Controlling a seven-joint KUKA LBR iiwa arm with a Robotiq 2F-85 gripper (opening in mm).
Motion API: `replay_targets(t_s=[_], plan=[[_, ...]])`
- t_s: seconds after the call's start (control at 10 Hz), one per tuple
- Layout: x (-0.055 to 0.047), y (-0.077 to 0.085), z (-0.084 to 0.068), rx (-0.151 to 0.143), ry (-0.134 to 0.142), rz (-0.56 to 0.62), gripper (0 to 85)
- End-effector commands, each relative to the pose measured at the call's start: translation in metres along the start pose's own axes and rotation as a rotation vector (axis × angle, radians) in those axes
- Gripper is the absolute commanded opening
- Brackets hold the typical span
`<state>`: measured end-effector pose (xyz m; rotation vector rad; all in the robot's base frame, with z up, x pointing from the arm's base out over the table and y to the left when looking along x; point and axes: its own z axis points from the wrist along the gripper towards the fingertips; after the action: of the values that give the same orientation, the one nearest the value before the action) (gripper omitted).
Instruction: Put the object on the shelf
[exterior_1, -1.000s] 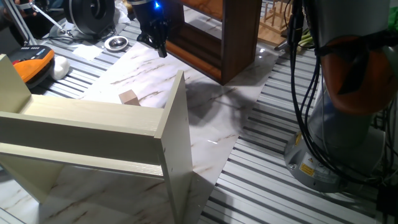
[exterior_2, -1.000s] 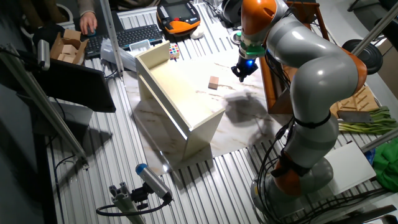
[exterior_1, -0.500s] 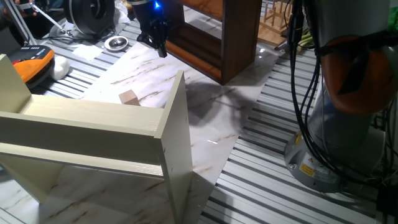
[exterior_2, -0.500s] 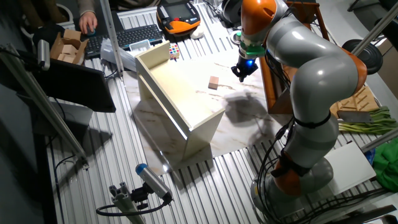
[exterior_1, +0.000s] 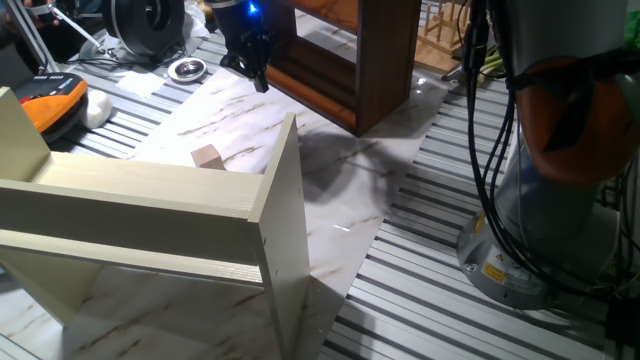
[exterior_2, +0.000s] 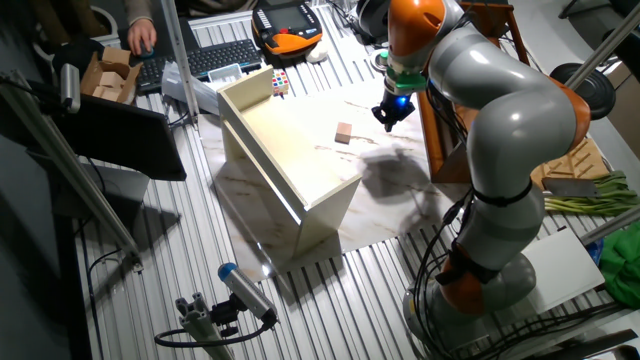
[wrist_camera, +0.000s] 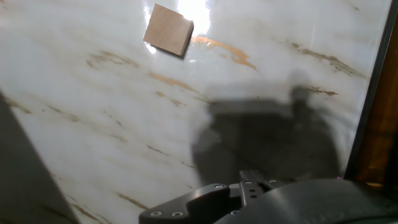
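Observation:
The object, a small light-tan wooden cube (exterior_1: 207, 156), rests on the marbled white board just behind the cream unit's top edge. It also shows as the cube (exterior_2: 344, 132) and the cube (wrist_camera: 168, 30) at the top of the hand view. My gripper (exterior_1: 259, 78) hangs above the board's far end, right of the cube and apart from it. Its fingers taper to one point with nothing between them. The gripper (exterior_2: 388, 118) is lit by a blue lamp. The dark brown shelf (exterior_1: 372, 70) stands just behind and right of it, with the open front facing the board.
A pale cream wooden shelf unit (exterior_1: 200, 215) fills the near left. A white rounded lump (exterior_1: 97, 106), an orange-black pendant (exterior_1: 55, 100) and a round metal dish (exterior_1: 186, 69) lie at the far left. The arm's base (exterior_1: 540, 200) and cables stand at right.

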<state>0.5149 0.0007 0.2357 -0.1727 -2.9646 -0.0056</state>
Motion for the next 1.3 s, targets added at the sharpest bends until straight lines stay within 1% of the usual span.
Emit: replay_targets(t_s=[0.0, 0.3, 0.6, 0.9, 1.0, 1.1, 1.2], plan=[[0.0, 0.0, 0.0, 0.0, 0.0, 0.0, 0.0], [0.0, 0.0, 0.0, 0.002, 0.003, -0.001, 0.0], [0.0, 0.0, 0.0, 0.02, -0.001, -0.013, 0.0], [0.0, 0.0, 0.0, 0.017, -0.002, -0.017, 0.0], [0.0, 0.0, 0.0, 0.021, -0.006, -0.013, 0.0], [0.0, 0.0, 0.0, 0.019, -0.008, -0.018, 0.0], [0.0, 0.0, 0.0, 0.02, -0.016, -0.021, 0.0]])
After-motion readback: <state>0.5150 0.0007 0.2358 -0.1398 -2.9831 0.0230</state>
